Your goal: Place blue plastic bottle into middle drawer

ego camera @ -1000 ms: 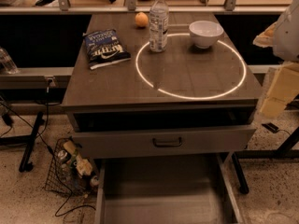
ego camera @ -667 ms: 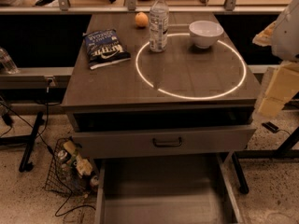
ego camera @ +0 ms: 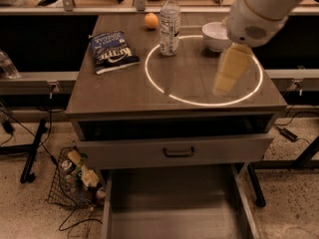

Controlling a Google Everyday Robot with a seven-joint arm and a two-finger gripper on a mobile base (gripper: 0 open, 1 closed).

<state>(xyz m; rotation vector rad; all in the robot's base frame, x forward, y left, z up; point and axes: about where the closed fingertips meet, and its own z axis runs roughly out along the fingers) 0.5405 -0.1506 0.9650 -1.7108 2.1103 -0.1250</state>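
The blue plastic bottle [ego camera: 170, 24], clear with a white cap and a blue-and-white label, stands upright at the back of the tabletop, on the edge of a glowing ring. The middle drawer [ego camera: 174, 203] is pulled open below the table, and its flat grey floor shows. My gripper [ego camera: 227, 81] hangs from the white arm over the right side of the tabletop, in front of the white bowl [ego camera: 215, 34]. It is to the right of the bottle and apart from it.
A dark chip bag [ego camera: 112, 51] lies on the left of the tabletop, and an orange [ego camera: 151, 20] sits behind the bottle. A grey drawer front with a black handle [ego camera: 178, 152] stands slightly out above the open drawer. A wire basket [ego camera: 77, 178] sits on the floor at the left.
My arm has swung in from the right edge and now reaches over the right side of the tabletop. The bottle, the bowl and the drawers have not moved.
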